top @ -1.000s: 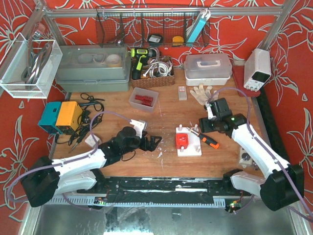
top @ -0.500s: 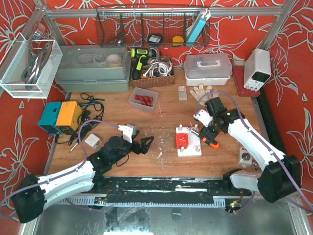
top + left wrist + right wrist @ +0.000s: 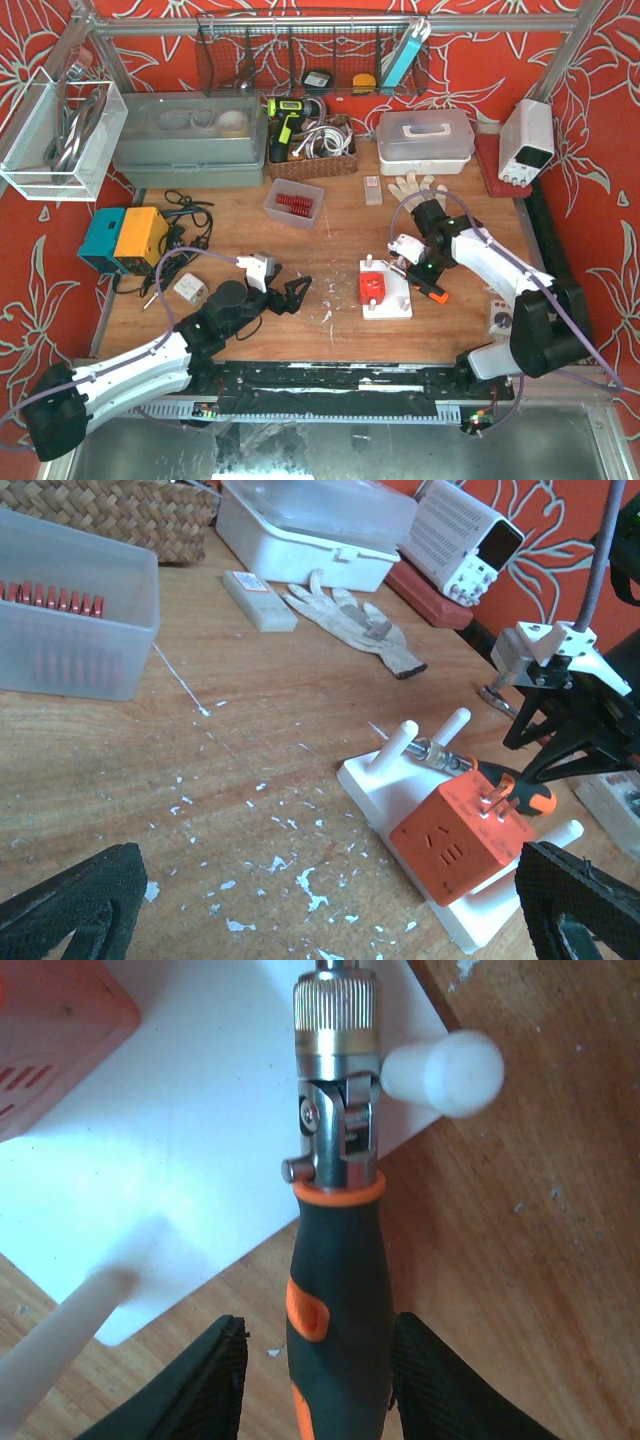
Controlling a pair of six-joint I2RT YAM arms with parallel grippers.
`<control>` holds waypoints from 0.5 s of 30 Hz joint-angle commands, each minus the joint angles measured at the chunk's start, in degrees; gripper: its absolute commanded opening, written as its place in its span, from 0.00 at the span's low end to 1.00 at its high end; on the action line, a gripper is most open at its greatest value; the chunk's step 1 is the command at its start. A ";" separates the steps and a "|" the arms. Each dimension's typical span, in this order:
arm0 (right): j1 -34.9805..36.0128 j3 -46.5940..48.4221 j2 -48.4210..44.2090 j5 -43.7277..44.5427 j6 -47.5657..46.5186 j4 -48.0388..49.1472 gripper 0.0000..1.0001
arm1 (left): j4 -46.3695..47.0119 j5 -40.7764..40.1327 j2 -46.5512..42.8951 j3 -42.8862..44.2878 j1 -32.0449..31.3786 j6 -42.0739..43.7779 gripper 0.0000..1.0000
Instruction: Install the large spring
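Note:
A clear tub (image 3: 293, 204) holds red springs; it also shows in the left wrist view (image 3: 70, 610), with the springs (image 3: 55, 595) inside. A white peg plate (image 3: 390, 305) carries an orange cube (image 3: 373, 287). A black-and-orange screwdriver (image 3: 428, 289) lies across the plate's right edge. My right gripper (image 3: 418, 272) is open and straddles the screwdriver handle (image 3: 340, 1290), a finger on each side; the left finger stands apart from it. My left gripper (image 3: 291, 296) is open and empty, high over the wood to the left of the plate (image 3: 400, 790).
A white glove (image 3: 412, 186), white lidded box (image 3: 425, 140) and power supply (image 3: 527, 140) stand behind the plate. A teal-and-orange box (image 3: 125, 238) with cables and a small white block (image 3: 187, 289) lie at the left. White flakes litter the wood (image 3: 300, 880).
My right gripper has turned and moved down onto the screwdriver handle by the plate. My left arm has drawn back slightly towards the left, gripper still open.

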 commanded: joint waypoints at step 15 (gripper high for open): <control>-1.76 0.24 8.89 -1.52 -3.24 4.67 0.46 | 1.74 -1.89 2.26 0.21 -0.47 0.79 1.00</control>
